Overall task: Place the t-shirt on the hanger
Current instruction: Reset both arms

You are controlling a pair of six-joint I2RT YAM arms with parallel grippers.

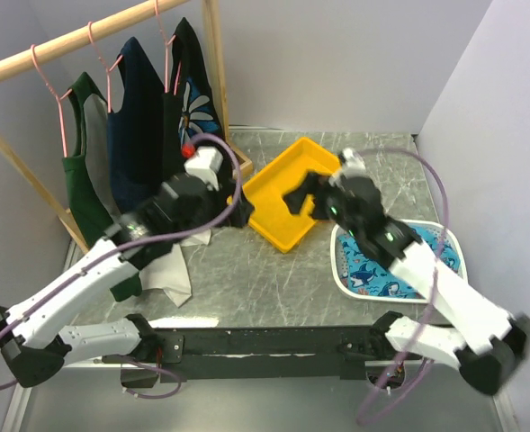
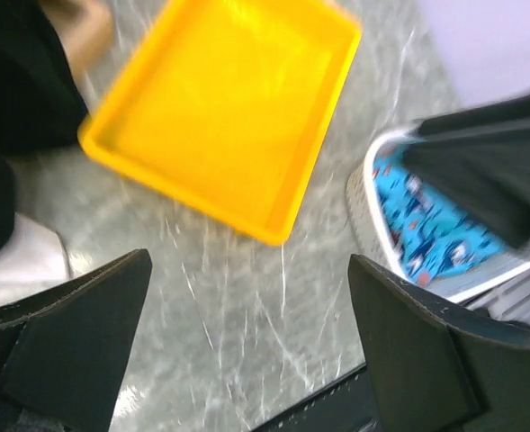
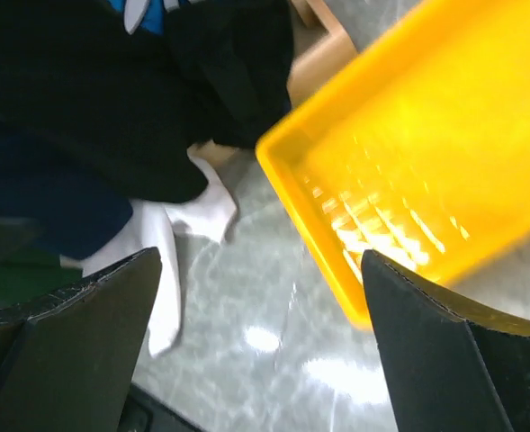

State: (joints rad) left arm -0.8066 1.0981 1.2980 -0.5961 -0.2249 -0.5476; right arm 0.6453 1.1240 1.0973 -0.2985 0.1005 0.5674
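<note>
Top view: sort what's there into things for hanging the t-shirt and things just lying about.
For the job:
- black daisy t-shirt, hanging from the rail
- pink hanger that carries it

Lying about:
- yellow tray
- shark-print tray
- navy shirt
- green-and-grey shirt
- white cloth on the table

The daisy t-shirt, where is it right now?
In the top view the t-shirt hangs at upper left, rightmost garment on the wooden rail, right beside the navy shirt.
</note>
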